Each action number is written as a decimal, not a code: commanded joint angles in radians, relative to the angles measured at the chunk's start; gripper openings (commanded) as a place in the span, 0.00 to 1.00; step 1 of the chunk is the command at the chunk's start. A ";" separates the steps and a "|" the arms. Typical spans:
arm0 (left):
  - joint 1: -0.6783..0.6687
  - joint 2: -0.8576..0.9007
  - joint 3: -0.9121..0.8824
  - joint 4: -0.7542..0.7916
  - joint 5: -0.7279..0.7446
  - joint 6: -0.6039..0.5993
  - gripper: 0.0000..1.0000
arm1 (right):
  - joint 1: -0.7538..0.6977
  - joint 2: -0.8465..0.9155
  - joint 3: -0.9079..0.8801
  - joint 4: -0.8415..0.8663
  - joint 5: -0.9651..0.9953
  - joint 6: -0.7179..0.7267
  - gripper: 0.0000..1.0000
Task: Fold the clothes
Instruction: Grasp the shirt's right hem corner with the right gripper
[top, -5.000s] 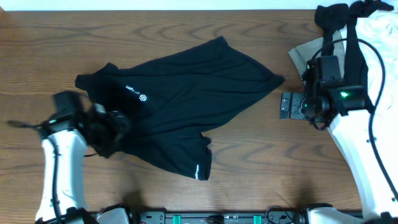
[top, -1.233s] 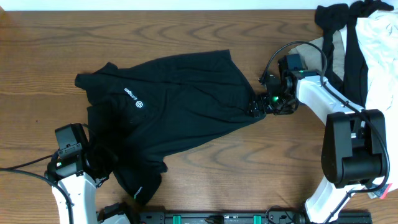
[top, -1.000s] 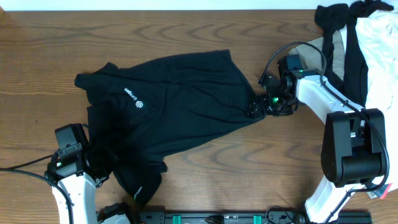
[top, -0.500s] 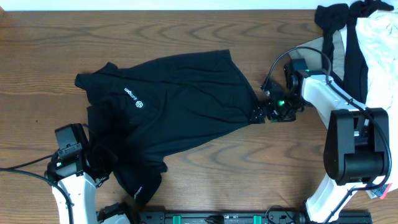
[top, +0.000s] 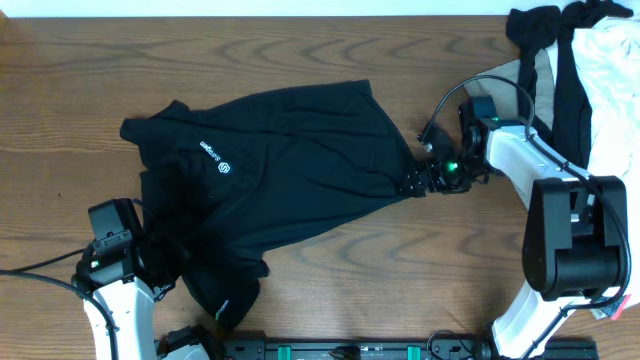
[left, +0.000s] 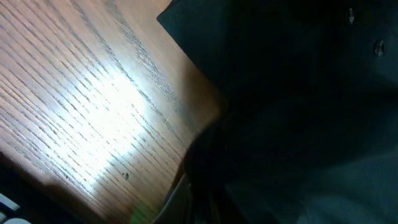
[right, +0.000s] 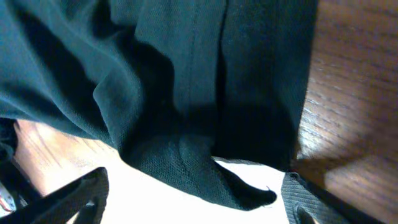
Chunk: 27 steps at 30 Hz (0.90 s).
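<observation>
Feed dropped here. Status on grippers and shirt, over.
Right gripper open at black polo shirt's right corner. Left gripper buried in its lower-left edge, closed on the cloth. Shirt unfolded. Clothes pile far right, not blocking.

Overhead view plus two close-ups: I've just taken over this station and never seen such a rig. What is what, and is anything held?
These are two robot arms at a wooden table. The wide picture comes from a fixed camera above: the left arm is at the bottom left, the right arm on the right. The two close-ups come from cameras on the wrists. A black shirt lies spread and creased on the table, and a pile of other clothes sits in the top right corner. The right gripper is at the shirt's right corner. Its wrist view shows the fingers wide apart with the cloth edge between them, not clamped. The left gripper is buried in the shirt's lower left part. Its wrist view shows only dark cloth and wood, but it is closed on the cloth.
</observation>
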 joint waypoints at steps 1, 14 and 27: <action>0.008 0.000 0.010 -0.003 -0.023 0.014 0.07 | 0.006 0.074 -0.081 0.034 0.064 -0.016 0.79; 0.008 0.000 0.010 -0.003 -0.023 0.014 0.07 | 0.006 0.074 -0.098 0.061 0.084 -0.016 0.54; 0.008 0.000 0.010 -0.011 -0.022 0.014 0.07 | 0.004 0.064 -0.093 0.048 0.083 0.055 0.05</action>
